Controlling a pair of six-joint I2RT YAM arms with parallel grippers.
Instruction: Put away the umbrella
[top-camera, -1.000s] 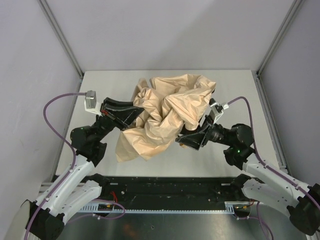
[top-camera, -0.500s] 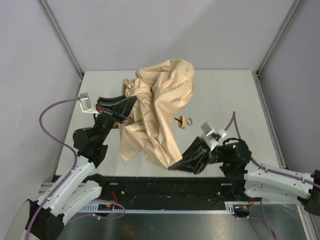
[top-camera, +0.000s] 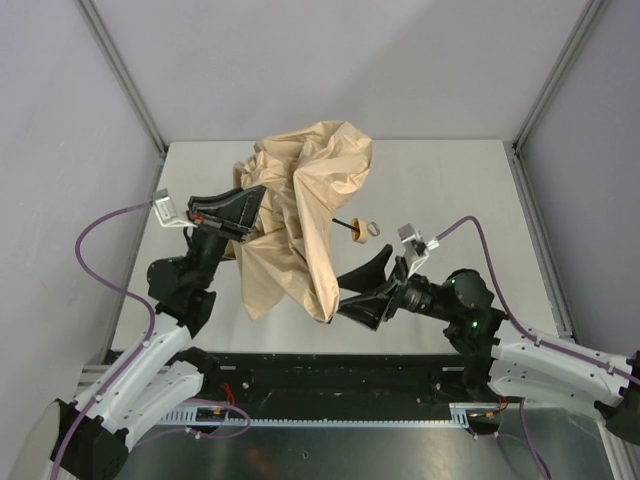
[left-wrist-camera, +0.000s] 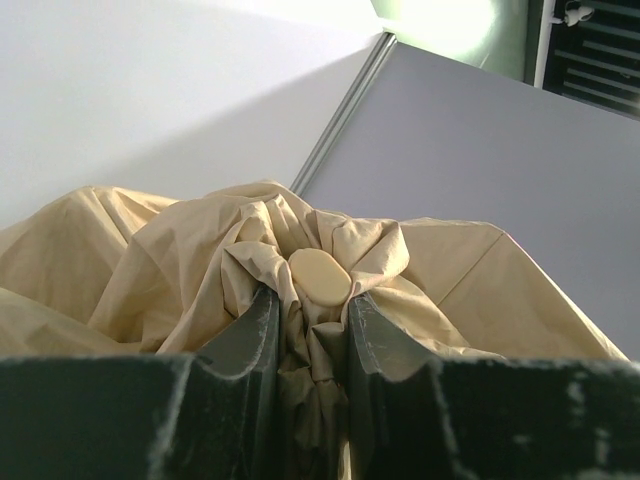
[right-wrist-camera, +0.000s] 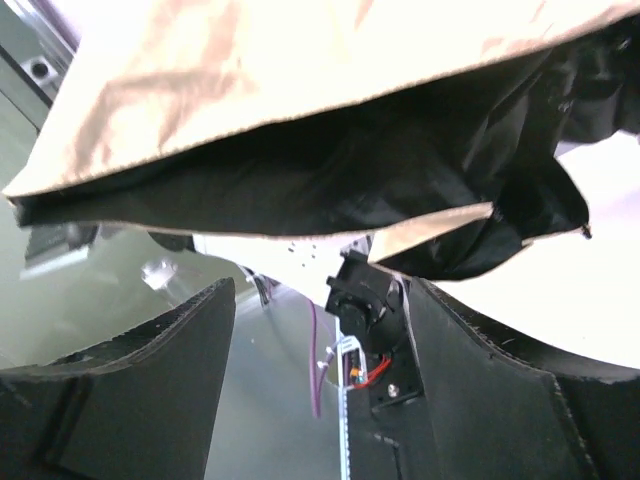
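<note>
1. Crown of umbrella (top-camera: 310, 190) clenched in left tool (left-wrist-camera: 308, 310); canopy droops over desk (top-camera: 470, 190). Thin pinch, so fabric could slip free.
2. Beneath the hem, right tool (top-camera: 368, 290) spread, empty; closing may snag loose cloth, missing handle (top-camera: 362, 231).

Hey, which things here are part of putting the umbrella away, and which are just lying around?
Part of the job:
umbrella
its wooden handle
left gripper, shut on the umbrella
right gripper, open beside it

Just there:
table
enclosure walls
</note>
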